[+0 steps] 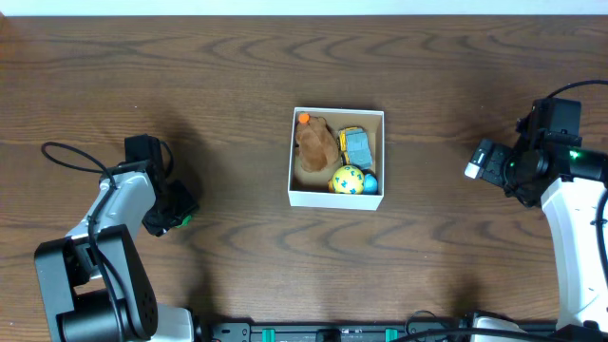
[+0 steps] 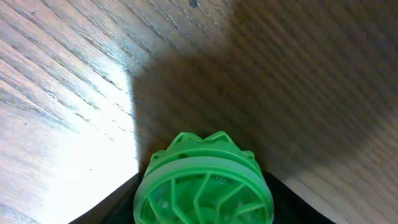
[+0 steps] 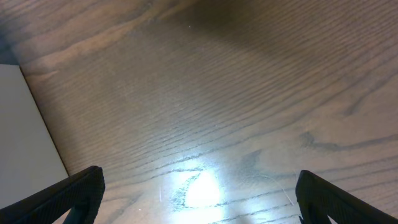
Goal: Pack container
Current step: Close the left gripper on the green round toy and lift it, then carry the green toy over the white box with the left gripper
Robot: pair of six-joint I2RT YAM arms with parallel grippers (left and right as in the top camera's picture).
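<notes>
The left gripper [image 1: 173, 211] is seen low over the wooden table [image 1: 285, 57], and its jaws are drawn in part of the way and closed on a green ribbed wheel-shaped piece [image 2: 204, 185], which fills the gap between them in the left wrist view and is touched by a dark finger on either side. Ahead of these jaws only bare wood grain is shown, half in light and half in shadow. Well away from the left jaws, out to their right in the overhead view, the container [image 1: 334, 199] is set flat on the table, roughly midway between the two grippers and touched by neither. Four toys are held inside it: a brown plush toy [image 1: 315, 142] on the side nearer the left jaws, a yellow and grey toy car [image 1: 356, 145] on the side nearer the right jaws, and a yellow spotted ball [image 1: 348, 179] with a small blue ball [image 1: 370, 181] just beside it along the near wall. The right gripper [image 1: 480, 161] is held well apart from the container, its jaws spread wide with nothing between them; bare table and, at the left edge, part of a pale box wall are seen past its fingers [image 3: 62, 198].
</notes>
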